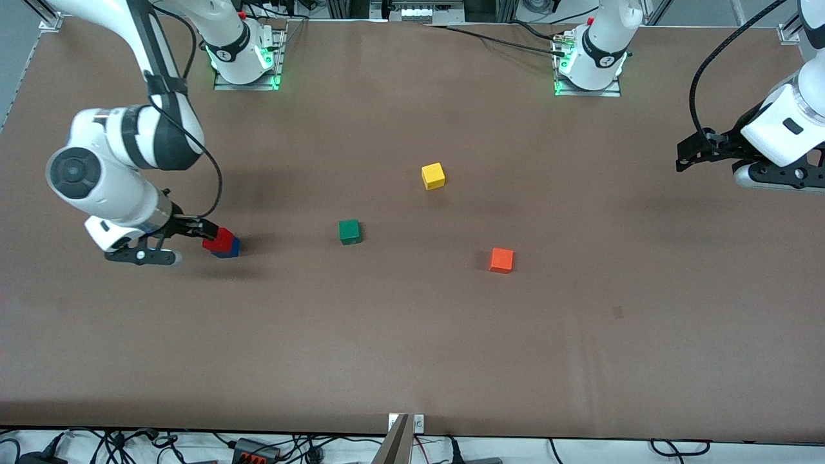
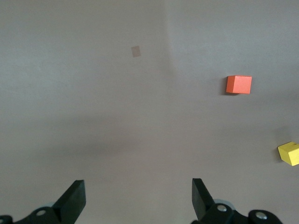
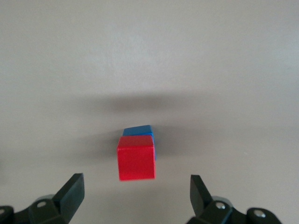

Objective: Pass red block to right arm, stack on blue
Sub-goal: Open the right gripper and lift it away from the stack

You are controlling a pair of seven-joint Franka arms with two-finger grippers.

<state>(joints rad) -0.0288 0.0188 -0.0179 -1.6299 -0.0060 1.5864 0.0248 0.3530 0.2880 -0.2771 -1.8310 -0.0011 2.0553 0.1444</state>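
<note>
The red block (image 1: 219,240) sits on top of the blue block (image 1: 231,250) on the table, near the right arm's end. In the right wrist view the red block (image 3: 136,157) covers most of the blue block (image 3: 138,130), slightly offset. My right gripper (image 1: 193,242) is open and empty, just short of the stack toward the right arm's end; in its wrist view the right gripper (image 3: 135,191) has both fingers apart from the block. My left gripper (image 1: 682,160) is open and empty, waiting raised over the left arm's end of the table; its own view shows the left gripper (image 2: 138,196) over bare table.
A green cube (image 1: 349,231) lies mid-table, a yellow cube (image 1: 433,175) farther from the camera, and an orange cube (image 1: 501,260) toward the left arm's end. The orange cube (image 2: 238,84) and yellow cube (image 2: 289,153) also show in the left wrist view. The table (image 1: 412,354) is brown.
</note>
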